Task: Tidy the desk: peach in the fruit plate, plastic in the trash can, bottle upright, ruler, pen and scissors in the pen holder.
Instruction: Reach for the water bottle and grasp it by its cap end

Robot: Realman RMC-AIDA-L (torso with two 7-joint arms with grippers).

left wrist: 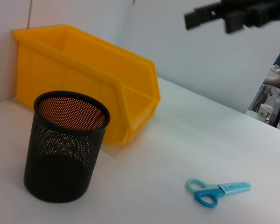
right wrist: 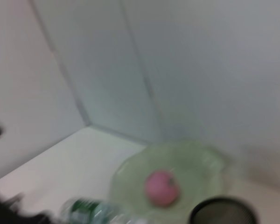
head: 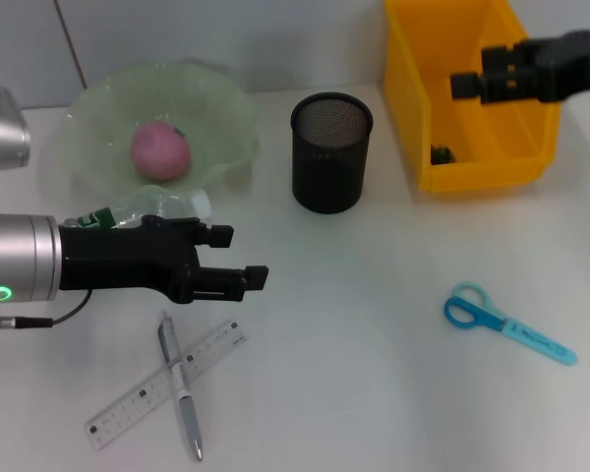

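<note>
Nearest us in the head view, the pen (head: 180, 383) and the clear ruler (head: 166, 383) lie crossed on the white desk (head: 374, 393). The pen runs almost straight toward and away from us, its tip at the near end. The ruler slants from near left up to far right, and we can see its printed marks but cannot read them.

Just beyond them our left gripper (head: 244, 258) hovers low with its fingers spread apart, holding nothing and pointing right. Behind it the bottle (head: 143, 209) lies on its side, long axis left to right, white cap to the right. Its green label carries writing too small to read.

The bottle rests against the near rim of the green fruit plate (head: 226, 108), and the pink peach (head: 158, 151) sits in the plate. The black mesh pen holder (head: 331, 152) stands upright to the plate's right.

The blue scissors (head: 506, 322) lie closed on the right of the desk, handles to the left.

Our right gripper (head: 472, 86) hangs in front of the yellow bin (head: 408, 88), fingers parted around nothing. A small dark scrap (head: 440, 153) lies inside the bin.
</note>
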